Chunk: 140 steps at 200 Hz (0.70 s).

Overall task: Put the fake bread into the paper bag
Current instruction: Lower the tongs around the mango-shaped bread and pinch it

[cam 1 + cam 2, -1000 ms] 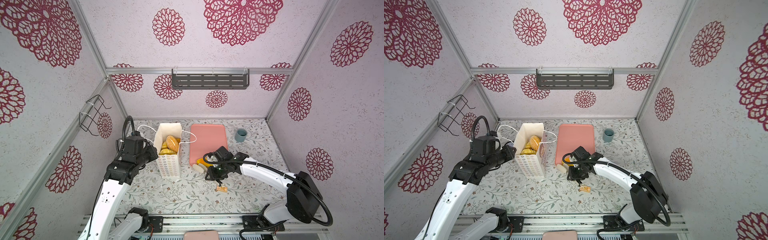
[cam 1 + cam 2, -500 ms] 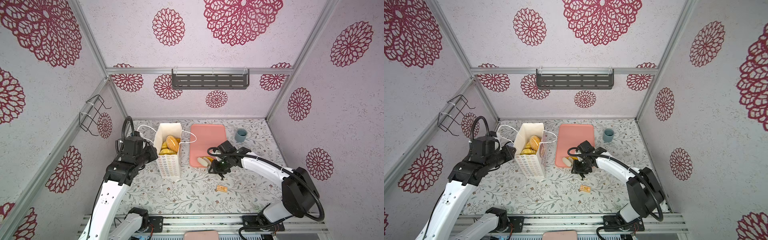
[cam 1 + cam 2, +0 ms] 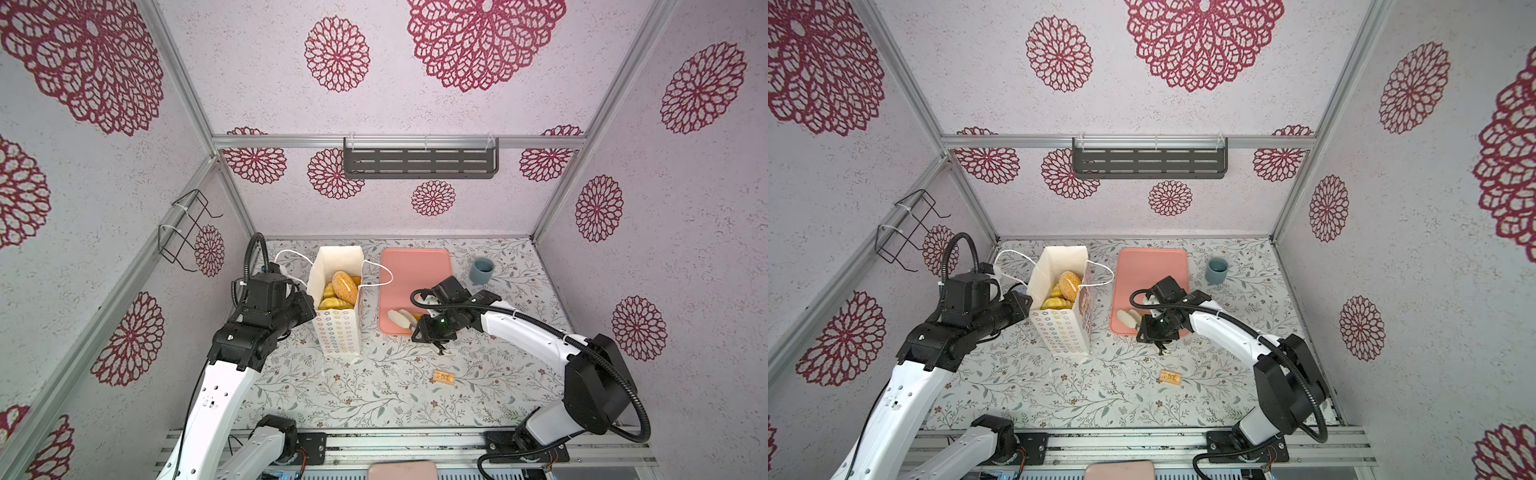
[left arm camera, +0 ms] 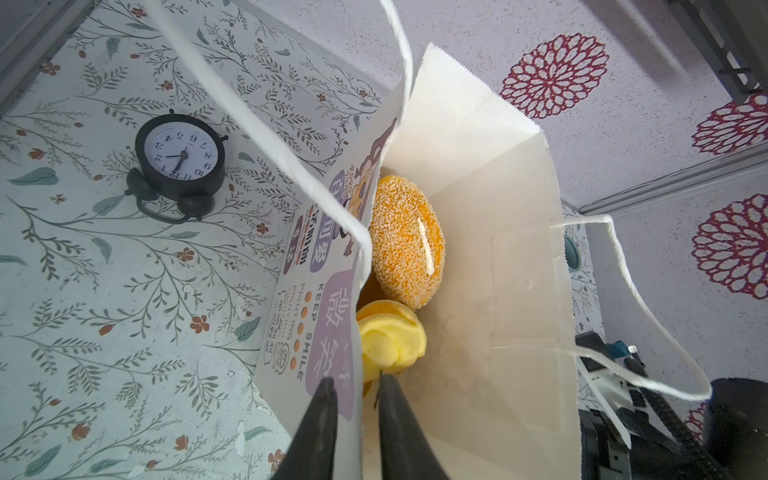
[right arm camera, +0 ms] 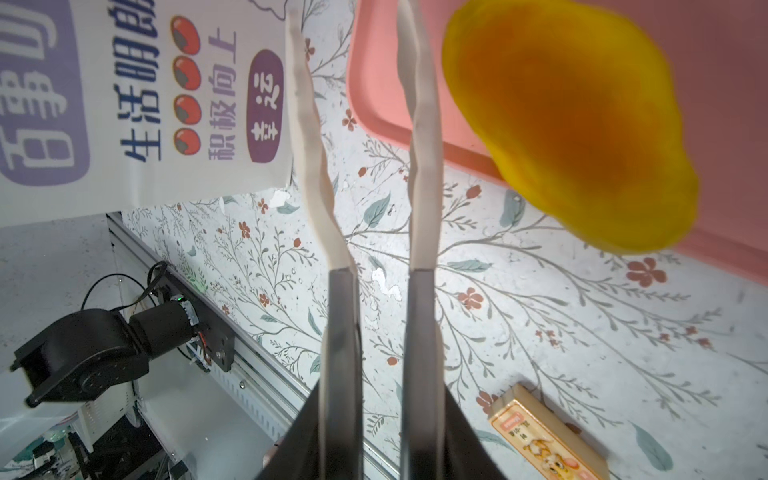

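The paper bag [image 3: 338, 336] [image 3: 1061, 328] stands upright at the left of the floor with its mouth open. Inside it lie several pieces of fake bread, among them a sugared round bun [image 3: 345, 286] [image 4: 405, 245] and a pale yellow piece [image 4: 388, 336]. My left gripper [image 4: 357, 380] [image 3: 309, 299] straddles the bag's printed wall near its rim. My right gripper [image 5: 349, 16] [image 3: 398, 319] hovers over the pink tray's front edge, its long cream fingers slightly parted with nothing between them. A glossy orange bread [image 5: 573, 124] [image 3: 415, 318] lies just outside one finger.
The pink tray [image 3: 415, 270] [image 3: 1152, 270] lies right of the bag, and a grey-blue cup [image 3: 482, 271] stands beyond it. A small tan printed block [image 3: 444, 376] [image 5: 548, 436] lies on the floor in front. A black alarm clock [image 4: 180, 160] sits left of the bag.
My right gripper has moved back from the floor in front of the tray onto the tray's front edge, the orange bread staying beside it. The left arm and the bag have not moved.
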Tool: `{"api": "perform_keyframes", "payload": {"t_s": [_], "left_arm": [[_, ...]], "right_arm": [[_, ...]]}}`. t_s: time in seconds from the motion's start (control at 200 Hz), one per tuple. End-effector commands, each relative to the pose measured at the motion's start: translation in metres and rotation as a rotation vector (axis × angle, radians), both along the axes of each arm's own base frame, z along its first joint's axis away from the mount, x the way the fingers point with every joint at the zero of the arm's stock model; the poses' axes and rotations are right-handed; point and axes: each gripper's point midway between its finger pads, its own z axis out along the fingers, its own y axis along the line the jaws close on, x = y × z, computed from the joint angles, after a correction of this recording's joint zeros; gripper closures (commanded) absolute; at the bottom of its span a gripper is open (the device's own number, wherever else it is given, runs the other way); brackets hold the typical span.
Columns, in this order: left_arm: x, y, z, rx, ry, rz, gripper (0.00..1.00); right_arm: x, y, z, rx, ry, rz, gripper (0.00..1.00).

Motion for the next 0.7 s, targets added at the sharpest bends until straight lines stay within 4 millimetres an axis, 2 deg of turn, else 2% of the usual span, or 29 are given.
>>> {"api": "perform_keyframes", "payload": {"t_s": [0.0, 0.255, 0.695], "left_arm": [[0.003, 0.000, 0.006, -0.006, -0.034, 0.003, 0.78], [0.001, 0.002, 0.008, -0.002, -0.034, 0.005, 0.78], [0.003, 0.001, 0.010, -0.004, -0.039, 0.008, 0.78]], "right_arm": [[-0.006, 0.002, 0.006, 0.017, -0.009, 0.034, 0.65], [0.000, -0.004, -0.011, -0.026, 0.022, 0.032, 0.65], [0.015, -0.033, -0.024, -0.099, 0.027, -0.002, 0.65]]}}
